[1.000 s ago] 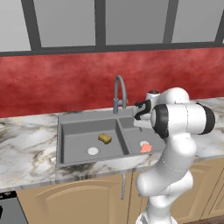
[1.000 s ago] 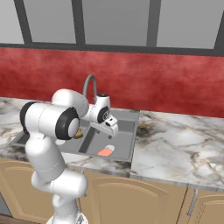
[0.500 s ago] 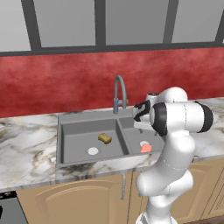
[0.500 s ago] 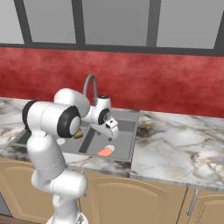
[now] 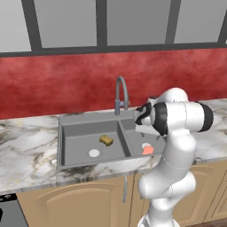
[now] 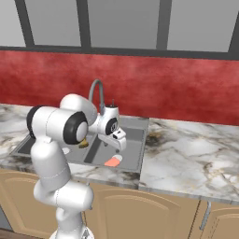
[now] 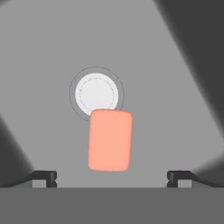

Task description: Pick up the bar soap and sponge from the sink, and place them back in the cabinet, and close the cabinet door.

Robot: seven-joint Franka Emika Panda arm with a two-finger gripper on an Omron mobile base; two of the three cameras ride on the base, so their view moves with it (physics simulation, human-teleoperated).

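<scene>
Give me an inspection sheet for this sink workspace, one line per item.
Surface: marbled countertop with the grey double-basin sink set into it.
Job's things: bar soap lies flat in the right basin, its far end overlapping the white drain; sponge sits in the left basin, near that basin's drain. Cabinet and its door: tan lower cabinets below the counter, doors closed.
Clutter: nothing seen.
Grippers: gripper open, above the soap, holding nothing.
Cables: nothing seen.
Surroundings: grey gooseneck faucet, red backsplash, tan arched lower doors.
</scene>
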